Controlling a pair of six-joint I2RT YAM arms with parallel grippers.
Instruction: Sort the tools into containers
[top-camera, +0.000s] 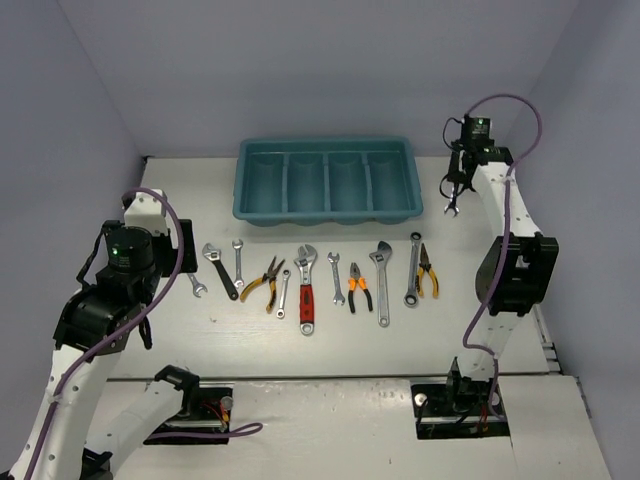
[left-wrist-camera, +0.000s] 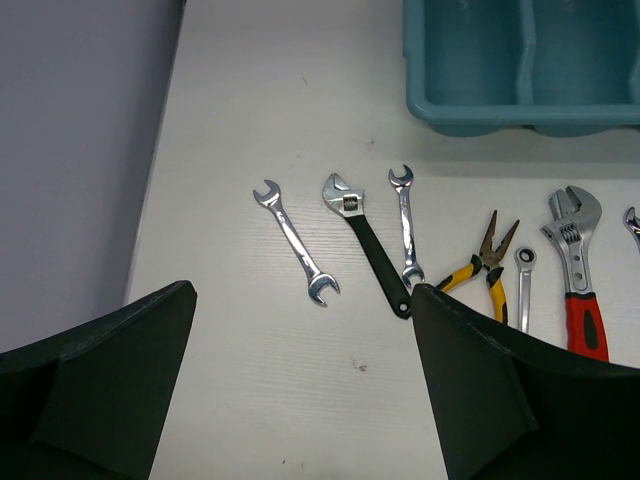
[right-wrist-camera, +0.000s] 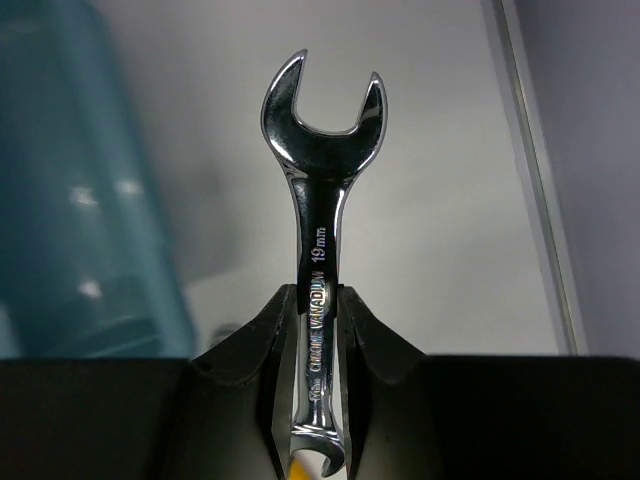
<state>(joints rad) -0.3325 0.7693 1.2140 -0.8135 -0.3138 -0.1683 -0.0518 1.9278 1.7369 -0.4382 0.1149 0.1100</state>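
Observation:
The teal tray (top-camera: 325, 208) with four compartments stands at the back centre, and nothing shows in them. Several tools lie in a row in front of it, among them a black adjustable wrench (top-camera: 220, 270), a red-handled wrench (top-camera: 305, 295), yellow pliers (top-camera: 263, 280) and orange pliers (top-camera: 358, 287). My right gripper (top-camera: 458, 185) is shut on a silver 19 mm spanner (right-wrist-camera: 320, 130), held in the air just right of the tray's right end. My left gripper (left-wrist-camera: 300, 290) is open and empty, high over the table near a small spanner (left-wrist-camera: 295, 240) at the row's left end.
Walls close in at the left, right and back. A large silver adjustable wrench (top-camera: 383, 280), a ring spanner (top-camera: 412, 268) and more yellow pliers (top-camera: 427, 270) lie at the row's right end. The tray's corner (left-wrist-camera: 520, 110) shows in the left wrist view.

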